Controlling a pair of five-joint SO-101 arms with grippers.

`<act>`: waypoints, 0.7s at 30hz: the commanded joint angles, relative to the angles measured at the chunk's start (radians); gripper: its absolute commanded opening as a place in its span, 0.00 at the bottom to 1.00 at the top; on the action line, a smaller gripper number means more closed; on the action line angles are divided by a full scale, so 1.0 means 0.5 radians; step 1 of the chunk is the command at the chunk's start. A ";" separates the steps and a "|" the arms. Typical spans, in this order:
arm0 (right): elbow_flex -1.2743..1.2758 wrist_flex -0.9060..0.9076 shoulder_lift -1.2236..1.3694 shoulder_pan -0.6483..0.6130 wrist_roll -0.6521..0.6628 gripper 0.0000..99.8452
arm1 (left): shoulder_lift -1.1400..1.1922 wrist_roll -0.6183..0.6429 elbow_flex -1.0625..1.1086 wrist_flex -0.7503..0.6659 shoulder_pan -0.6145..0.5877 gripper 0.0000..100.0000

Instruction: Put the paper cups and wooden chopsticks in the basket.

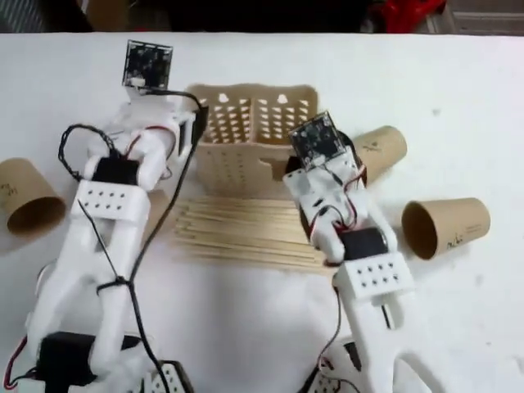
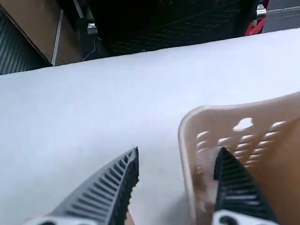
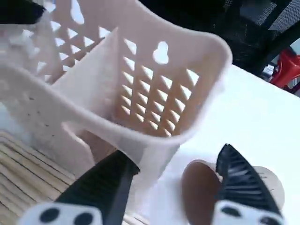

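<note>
- Beige perforated plastic basket [image 1: 237, 164]: one is seen, set on the white surface [image 1: 246, 327] toward its far side. It is divided by an inner wall into two compartments.
- Three brown paper cups are plainly seen, all laid on their sides on the surface, outside the basket, and a fourth is partly hidden under the left arm.
- The first cup [image 1: 29, 201] is found well apart from the basket, beyond the left arm.
- The second cup [image 1: 381, 147] is found just beside the basket's corner on the right arm's side.
- The third cup [image 1: 446, 225] is found farther out on that same side, near the right arm, with its mouth turned toward the arm.
- One loose, flat pile of pale wooden chopsticks [image 1: 237, 229] is spread on the surface just in front of the basket, between the two arms. The sticks are laid roughly along the basket's front wall, and one end of the pile is covered by the right arm. They are too many and too closely packed to be counted.
- Two white arms are counted, one at each end of the basket.
- The left hand [image 2: 178, 154] is spread wide and nothing is gripped. The basket's end wall is straddled, with one black ridged finger inside the basket and the other outside over the bare surface.
- The right hand [image 3: 177, 157] is also spread wide and nothing is gripped. One finger is placed before the basket's corner and the other above the second cup.
</note>
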 commanded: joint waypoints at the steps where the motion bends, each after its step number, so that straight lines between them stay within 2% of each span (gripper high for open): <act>1: -0.049 0.124 -0.284 0.017 -0.031 0.24 | 0.002 0.006 -0.086 -0.021 -0.011 0.26; 6: 0.012 0.204 -0.486 0.005 -0.031 0.24 | 0.002 0.000 -0.083 -0.015 0.020 0.26; 9: 0.169 0.032 -0.486 0.005 -0.031 0.24 | 0.005 -0.003 -0.068 -0.015 0.109 0.26; 12: 0.322 -0.238 -0.486 0.005 -0.031 0.17 | 0.008 -0.003 -0.068 -0.015 0.198 0.26; 16: 0.381 -0.416 -0.486 0.005 -0.031 0.07 | 0.146 -0.037 -0.095 -0.034 0.262 0.19; 19: 0.384 -0.419 -0.486 0.005 -0.031 0.06 | 0.327 -0.160 -0.175 -0.043 0.262 0.12; 21: 0.390 -0.407 -0.486 0.005 -0.031 0.06 | 0.431 -0.132 -0.258 -0.043 0.247 0.08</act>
